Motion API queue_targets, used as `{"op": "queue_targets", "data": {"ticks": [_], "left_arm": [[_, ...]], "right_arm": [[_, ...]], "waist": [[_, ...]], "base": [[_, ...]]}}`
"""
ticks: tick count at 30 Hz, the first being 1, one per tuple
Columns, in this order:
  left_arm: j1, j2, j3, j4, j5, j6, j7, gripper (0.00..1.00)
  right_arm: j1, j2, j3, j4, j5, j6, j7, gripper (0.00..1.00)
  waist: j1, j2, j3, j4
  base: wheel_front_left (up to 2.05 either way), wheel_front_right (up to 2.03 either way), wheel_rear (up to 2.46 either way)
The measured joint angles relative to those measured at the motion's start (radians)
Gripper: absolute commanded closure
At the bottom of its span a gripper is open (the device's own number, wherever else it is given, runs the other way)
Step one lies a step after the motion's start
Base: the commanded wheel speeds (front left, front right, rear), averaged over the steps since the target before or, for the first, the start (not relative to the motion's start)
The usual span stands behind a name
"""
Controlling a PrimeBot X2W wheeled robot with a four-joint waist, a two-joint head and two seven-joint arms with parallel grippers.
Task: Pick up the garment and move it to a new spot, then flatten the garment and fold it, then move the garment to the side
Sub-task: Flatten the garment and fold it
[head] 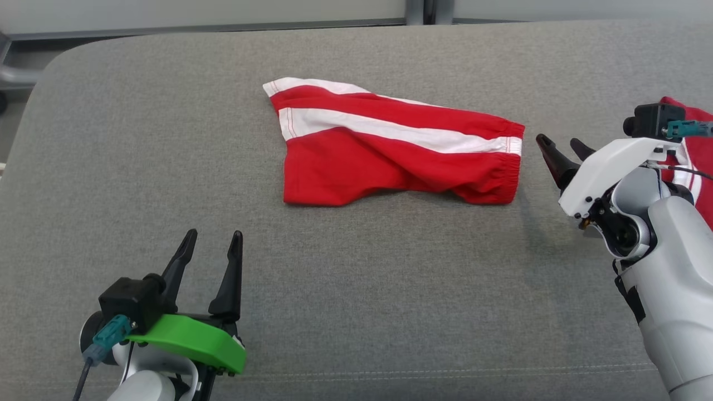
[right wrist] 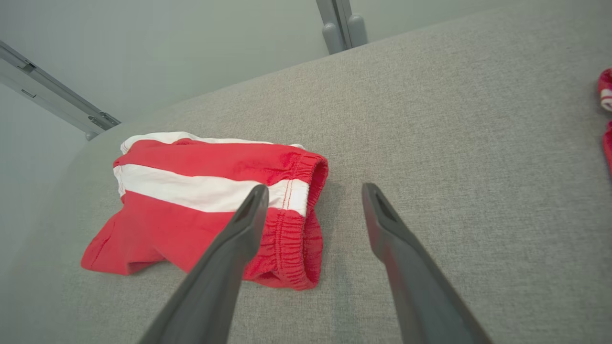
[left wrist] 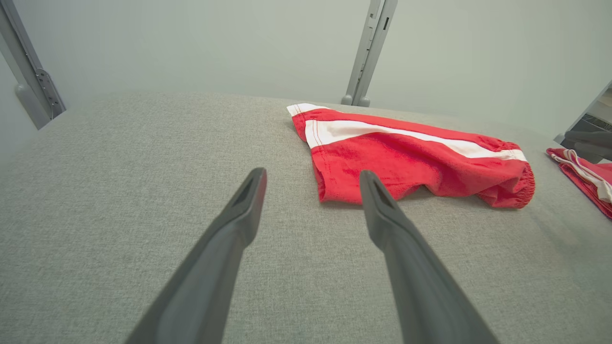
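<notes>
The garment point(head: 390, 147) is a pair of red shorts with a white stripe, lying loosely folded in the middle of the grey padded table point(head: 356, 289), elastic waistband at its right end. My left gripper point(head: 212, 238) stands open near the front left, short of the garment's lower left corner point(left wrist: 330, 191). My right gripper point(head: 561, 142) is open, just right of the waistband and pointing at it. In the right wrist view the waistband point(right wrist: 299, 224) lies by the left finger point(right wrist: 239, 239), the gripper point(right wrist: 313, 191) holding nothing.
A second red and white cloth point(head: 696, 150) lies at the table's right edge behind my right arm, also seen as a cloth point(left wrist: 588, 177) in the left wrist view. A pale wall with a grey metal post point(left wrist: 368, 52) stands behind the table.
</notes>
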Motion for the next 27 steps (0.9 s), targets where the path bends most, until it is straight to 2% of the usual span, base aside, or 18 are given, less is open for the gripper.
{"op": "queue_targets", "data": {"ticks": [7, 15, 21, 27], "left_arm": [[-0.029, -0.014, -0.010, 0.004, 0.010, -0.006, 0.000, 0.00], [-0.038, -0.017, -0.010, 0.016, 0.013, -0.009, -0.006, 0.00], [-0.048, -0.018, -0.011, 0.021, 0.013, -0.009, -0.007, 0.00], [-0.048, -0.018, -0.013, 0.021, 0.013, -0.009, -0.008, 0.00]], "right_arm": [[-0.072, -0.021, 0.053, 0.106, 0.091, 0.000, -0.002, 0.00], [-0.105, -0.040, 0.137, 0.157, 0.159, 0.000, -0.022, 0.00], [-0.125, -0.051, 0.202, 0.138, 0.207, 0.000, -0.062, 0.00], [-0.131, -0.084, 0.266, 0.086, 0.238, 0.000, -0.086, 0.05]], "waist": [[0.0000, 0.0000, 0.063, 0.054], [0.0000, 0.0000, 0.111, 0.086], [0.0000, 0.0000, 0.120, 0.079], [0.0000, 0.0000, 0.120, 0.066]], "base": [[0.00, 0.00, 0.00], [0.00, 0.00, 0.00], [0.00, 0.00, 0.00], [0.00, 0.00, 0.00]]}}
